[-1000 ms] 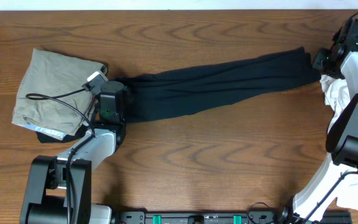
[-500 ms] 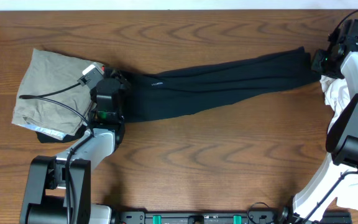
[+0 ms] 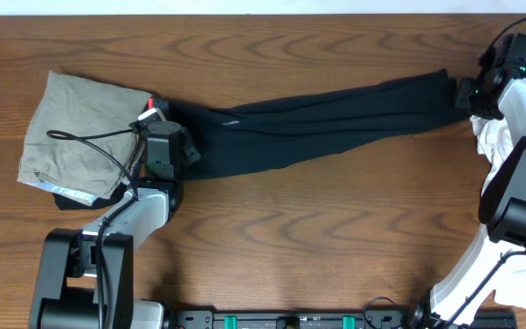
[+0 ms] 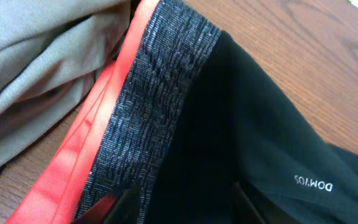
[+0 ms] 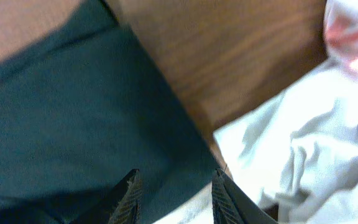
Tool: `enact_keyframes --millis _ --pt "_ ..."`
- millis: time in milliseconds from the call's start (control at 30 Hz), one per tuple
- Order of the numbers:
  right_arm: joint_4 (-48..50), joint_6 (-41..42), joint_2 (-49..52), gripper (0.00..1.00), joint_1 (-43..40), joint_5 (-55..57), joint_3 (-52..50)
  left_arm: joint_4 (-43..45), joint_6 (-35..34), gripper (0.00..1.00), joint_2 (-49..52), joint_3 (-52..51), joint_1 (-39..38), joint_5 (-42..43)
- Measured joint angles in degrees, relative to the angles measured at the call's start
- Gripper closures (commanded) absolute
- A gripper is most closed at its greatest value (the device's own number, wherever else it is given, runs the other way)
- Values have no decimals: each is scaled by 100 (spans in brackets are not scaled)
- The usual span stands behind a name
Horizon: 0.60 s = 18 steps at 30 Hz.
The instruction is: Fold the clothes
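Black soft-fabric trousers (image 3: 336,114), grey waistband (image 4: 148,118) edged orange-red | stretched lengthwise on brown wooden table (image 3: 336,228), waist against khaki-grey garment (image 3: 76,128) | limp, light, likely to bunch: take waistband corners | left gripper (image 4: 182,202) spread above waistband, empty | right gripper (image 5: 176,190) straddles leg end, grip unclear

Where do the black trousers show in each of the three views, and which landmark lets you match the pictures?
Overhead: the black trousers stretch across the middle, from left to upper right.
Left wrist: the black trousers fill the right half, beside their grey waistband.
Right wrist: the black trousers fill the left half.
Shared landmark: the wooden table, bare wood showing in all three views.
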Motion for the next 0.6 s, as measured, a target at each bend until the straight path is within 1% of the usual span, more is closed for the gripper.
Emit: enact_keyframes --millis 33,133,233,300,600 --pt "85 -20 0 57 0 0 0 2 42 53 50 0 0 0" --pt "256 -118 2 46 0 0 0 -4 81 53 254 0 0 0" --pt "293 -203 24 44 -17 -24 0 13 96 53 516 2 0 0" --pt "302 -269 52 39 -46 -76 0 61 125 53 603 46 -7 -2" --pt "385 -553 522 37 -229 -636 0 116 199 53 691 103 -4 -7"
